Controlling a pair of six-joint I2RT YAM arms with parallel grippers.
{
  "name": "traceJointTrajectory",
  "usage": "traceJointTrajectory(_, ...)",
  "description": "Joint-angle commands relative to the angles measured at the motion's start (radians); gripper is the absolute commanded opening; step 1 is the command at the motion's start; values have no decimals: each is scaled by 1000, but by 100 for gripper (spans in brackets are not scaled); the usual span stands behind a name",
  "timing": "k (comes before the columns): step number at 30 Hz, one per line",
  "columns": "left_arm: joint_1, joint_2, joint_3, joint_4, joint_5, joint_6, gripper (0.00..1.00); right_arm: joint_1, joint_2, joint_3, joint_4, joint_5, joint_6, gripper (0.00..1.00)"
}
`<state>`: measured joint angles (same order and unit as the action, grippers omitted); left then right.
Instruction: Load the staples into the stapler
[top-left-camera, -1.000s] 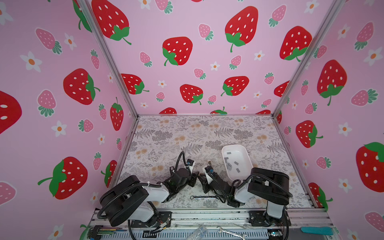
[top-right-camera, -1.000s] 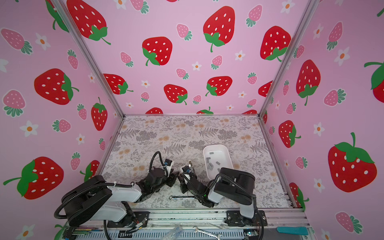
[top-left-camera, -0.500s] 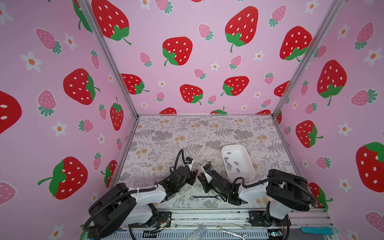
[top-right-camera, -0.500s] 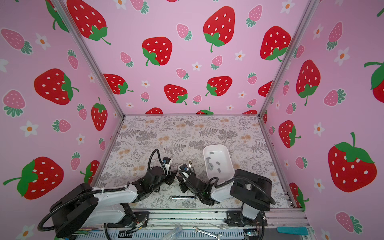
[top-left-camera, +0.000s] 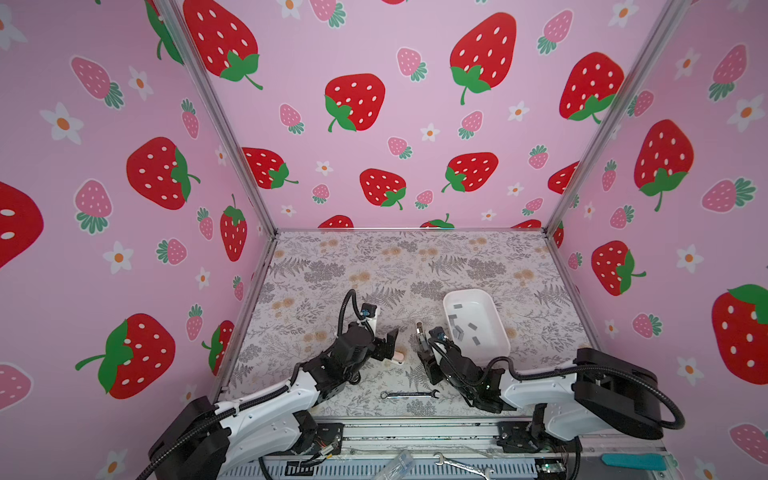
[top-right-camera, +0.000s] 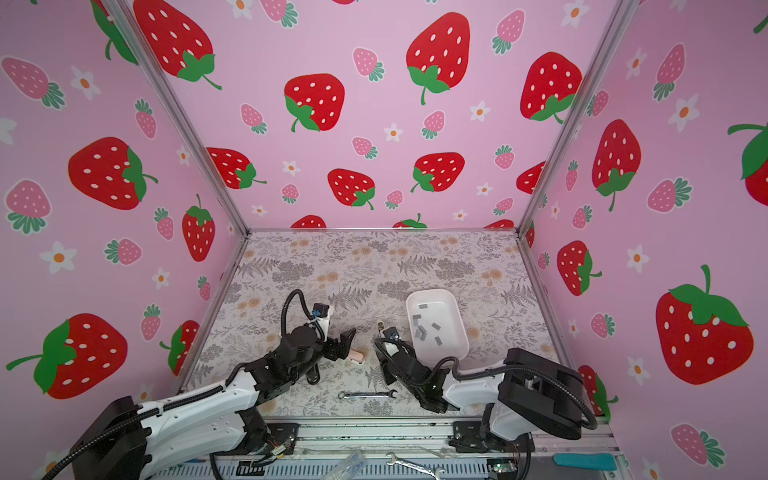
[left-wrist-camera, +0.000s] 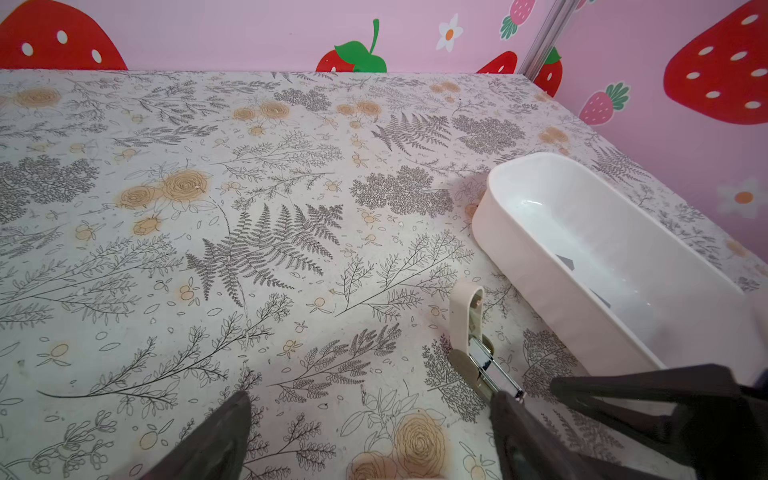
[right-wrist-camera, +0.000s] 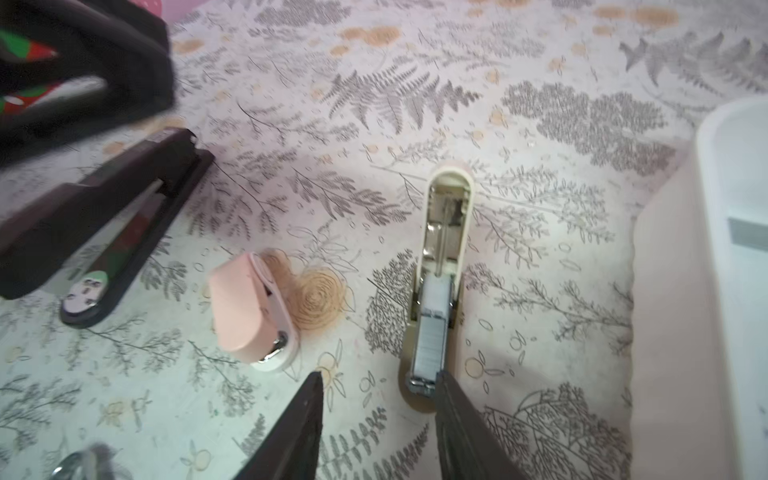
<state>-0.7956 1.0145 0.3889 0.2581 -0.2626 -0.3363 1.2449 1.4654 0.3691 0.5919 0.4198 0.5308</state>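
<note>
Seating stage, by the look of it: 1 staple strip (right-wrist-camera: 432, 332) already lying in the metal rail of the beige stapler (right-wrist-camera: 444, 232), cover swung back on its hinge and open. Stands on the desk (left-wrist-camera: 291, 249) just beside the white tray (top-left-camera: 497, 320), between that tray and a closed pink mini stapler (right-wrist-camera: 249, 307). Loose in the tray, the spare staples (top-left-camera: 459, 331), 5 or so strips, none in contact with either arm.

Fingers of the left hand (left-wrist-camera: 370, 399) spread wide, nothing between them but bare desk; near the pink mini stapler in both top views, not gripping it. Jaws of the right hand (right-wrist-camera: 379, 376) parted, holding nothing, with 1 finger (right-wrist-camera: 457, 415) at the front end of the rail — touching or only overlapping, cannot tell.

Judged next: close the cover. Calls for steadying the base with 1 hand and pressing the cover down over the rail with the other until it latches — keeping the strip flat in the channel meanwhile. Worth checking first that the strip sits fully down. No part in this for the wrench (top-left-camera: 409, 394) lying nearer the arm bases.
</note>
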Motion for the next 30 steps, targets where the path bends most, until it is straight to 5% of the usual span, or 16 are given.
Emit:
traceJointTrajectory(1,6,8,76,-83,-30,-32,92,-16,62,17,-23,-21,41,48)
traceJointTrajectory(11,63,47,107,-101,27,-72,92,-54,174,22,52,-71,23,51)
traceJointTrajectory(19,198,128,117,-70,199,-120,92,-59,233,39,79,-87,-4,39)
traceJointTrajectory(30,242,286,153,-19,220,-96,92,-58,272,44,114,-130,-49,32)
